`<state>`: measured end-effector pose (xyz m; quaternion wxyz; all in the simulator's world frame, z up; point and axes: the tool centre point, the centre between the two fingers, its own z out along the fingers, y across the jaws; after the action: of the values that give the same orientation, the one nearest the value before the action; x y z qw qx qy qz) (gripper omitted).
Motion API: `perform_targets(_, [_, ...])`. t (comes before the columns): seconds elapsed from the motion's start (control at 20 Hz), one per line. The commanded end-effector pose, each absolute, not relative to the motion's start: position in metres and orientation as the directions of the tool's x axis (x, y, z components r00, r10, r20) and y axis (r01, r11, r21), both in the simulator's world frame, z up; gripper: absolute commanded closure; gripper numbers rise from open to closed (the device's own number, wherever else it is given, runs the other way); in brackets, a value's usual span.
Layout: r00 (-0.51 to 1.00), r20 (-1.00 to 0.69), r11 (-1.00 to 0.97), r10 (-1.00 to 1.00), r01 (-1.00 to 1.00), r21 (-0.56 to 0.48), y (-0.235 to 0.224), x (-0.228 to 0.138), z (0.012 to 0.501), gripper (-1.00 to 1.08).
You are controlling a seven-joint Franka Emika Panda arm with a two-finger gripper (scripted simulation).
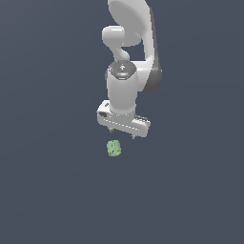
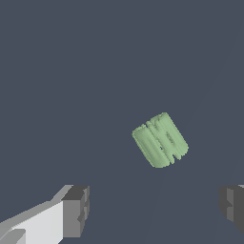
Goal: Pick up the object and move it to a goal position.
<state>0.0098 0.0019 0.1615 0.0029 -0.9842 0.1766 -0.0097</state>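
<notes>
The gripper [image 1: 122,133] is hovering with fingers spread above the object [image 1: 114,148], which is lying ungrasped; pickup and transfer are both outstanding

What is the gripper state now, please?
Gripper: open, holding nothing; the green block lies apart from its fingers.

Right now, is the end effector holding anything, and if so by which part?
Nothing is held. The end effector is open, and the green block lies apart from its fingers, untouched.
</notes>
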Motion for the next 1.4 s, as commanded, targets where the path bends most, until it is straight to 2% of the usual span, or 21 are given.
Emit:
perform_targets(0.0, [0.907, 0.014, -0.907, -0.420, -0.420, -0.012, -0.001, 0.011, 0.156, -0.92])
perform_targets(0.75, [0.625, -0.004, -0.625, -0.781, -0.781, -0.010, -0.019, 0.015, 0.123, -0.92])
perform_targets(1.35, [0.336, -0.004, -0.336, -0.942, -0.942, -0.002, -0.034, 0.017, 0.101, -0.92])
